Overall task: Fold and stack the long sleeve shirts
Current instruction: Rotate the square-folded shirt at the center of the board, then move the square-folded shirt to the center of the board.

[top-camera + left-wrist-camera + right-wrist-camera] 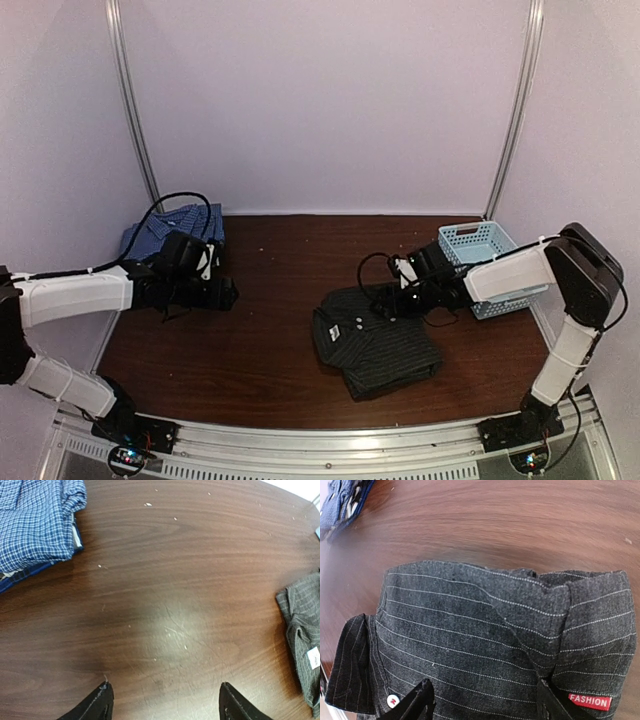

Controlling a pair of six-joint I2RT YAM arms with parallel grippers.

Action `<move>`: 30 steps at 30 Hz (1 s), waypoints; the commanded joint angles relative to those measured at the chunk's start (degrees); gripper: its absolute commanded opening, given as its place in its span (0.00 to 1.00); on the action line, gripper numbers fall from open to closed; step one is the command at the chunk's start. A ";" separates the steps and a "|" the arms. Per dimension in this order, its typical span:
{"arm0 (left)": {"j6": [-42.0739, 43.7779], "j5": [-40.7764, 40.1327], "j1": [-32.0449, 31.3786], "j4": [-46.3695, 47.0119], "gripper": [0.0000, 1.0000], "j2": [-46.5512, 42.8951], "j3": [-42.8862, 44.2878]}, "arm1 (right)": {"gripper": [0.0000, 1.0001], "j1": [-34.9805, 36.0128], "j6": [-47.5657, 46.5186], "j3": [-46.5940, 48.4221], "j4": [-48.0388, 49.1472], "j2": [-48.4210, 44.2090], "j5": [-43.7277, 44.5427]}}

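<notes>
The black pinstriped shirt (375, 340) lies folded near the table's middle right. It fills the right wrist view (485, 635), collar up, with a red tag (590, 701) at the lower right. My right gripper (392, 300) is open just above its collar edge, jaws wide (482, 700), holding nothing. The blue checked shirt (172, 230) lies folded at the back left; it also shows in the left wrist view (35, 525). My left gripper (228, 293) is open and empty over bare table (165, 700), between the two shirts.
A light blue plastic basket (490, 265) stands at the right, just behind my right arm. The dark wooden table (280, 350) is enclosed by pale walls at the back and both sides.
</notes>
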 commanded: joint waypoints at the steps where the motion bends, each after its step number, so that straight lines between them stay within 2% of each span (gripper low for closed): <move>1: 0.73 2.60 5.09 4.16 0.74 1.05 2.25 | 0.71 -0.60 7.49 -8.00 0.81 -5.18 8.38; 6: 0.82 3.46 13.79 6.46 0.74 4.47 4.21 | 0.73 -0.60 13.63 -17.78 3.85 -16.92 10.60; 11: 1.30 4.86 21.11 8.52 0.76 12.18 10.82 | 0.74 0.09 12.85 -18.87 0.03 -24.49 13.29; 15: 1.39 5.03 24.29 8.89 0.79 19.42 19.95 | 0.74 0.27 10.94 -17.66 -2.51 -26.75 14.31; 21: 2.78 5.10 28.49 3.44 0.81 33.18 36.31 | 0.74 0.96 9.73 -18.34 -2.77 -30.05 15.73; 30: 3.45 11.41 34.01 0.39 0.80 47.38 48.28 | 0.74 1.33 8.76 -17.06 -2.92 -31.65 15.13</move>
